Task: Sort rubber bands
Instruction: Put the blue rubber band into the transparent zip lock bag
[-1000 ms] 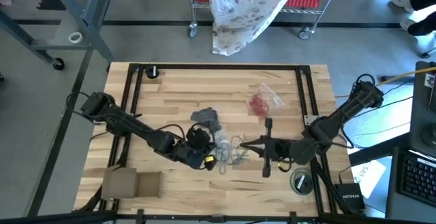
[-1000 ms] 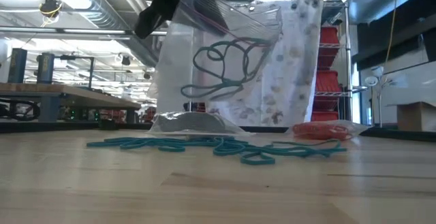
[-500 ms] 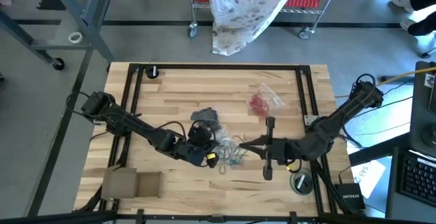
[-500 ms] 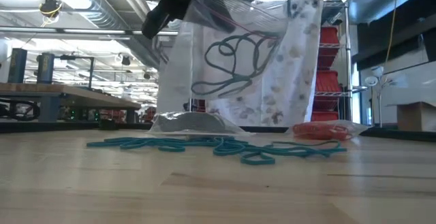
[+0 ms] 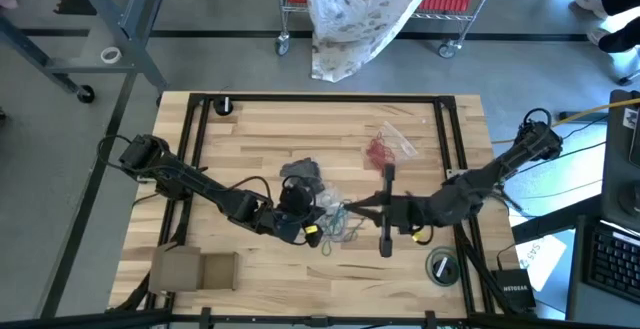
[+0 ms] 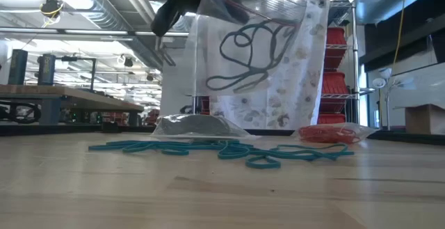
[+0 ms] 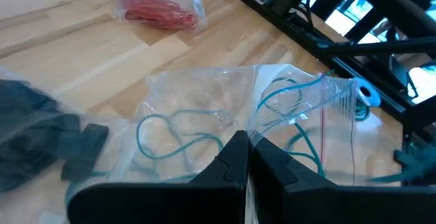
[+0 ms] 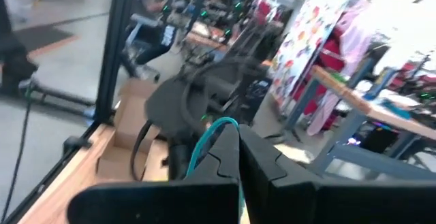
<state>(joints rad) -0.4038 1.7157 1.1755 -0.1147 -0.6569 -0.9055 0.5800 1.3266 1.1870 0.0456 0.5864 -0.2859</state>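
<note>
A clear plastic bag (image 6: 243, 55) with a few teal rubber bands (image 6: 254, 51) inside hangs above the table, lifted clear. My left gripper (image 7: 246, 157) is shut on it near the table's middle (image 5: 306, 221). My right gripper (image 8: 238, 149) is shut well above the bag, and it points level. More teal rubber bands (image 6: 229, 149) lie loose on the wood below. A bag of red bands (image 5: 383, 151) and a bag of dark grey bands (image 5: 303, 174) lie farther back. My left gripper pinches the bag's upper edge (image 7: 253, 134) between its two shut fingers, coming slanting down from the table's left. The bag hangs below, its bottom clear of the table. My right gripper comes level from the table's right. A teal band's loop (image 8: 212, 130) shows right at its fingertips. The bag hangs well below it. Whether it pinches the band I cannot tell.
A cardboard box (image 5: 195, 267) sits at the near left corner and a tape roll (image 5: 441, 266) at the near right. The black frame rail (image 5: 320, 97) runs round the table. Bare wood lies at the far left.
My right gripper has risen a little and gone toward the table's left, rolling its wrist. The bag has gone up with my left gripper: its right side and the teal bands inside now hang higher above the table. The loose bands below have stayed put.
</note>
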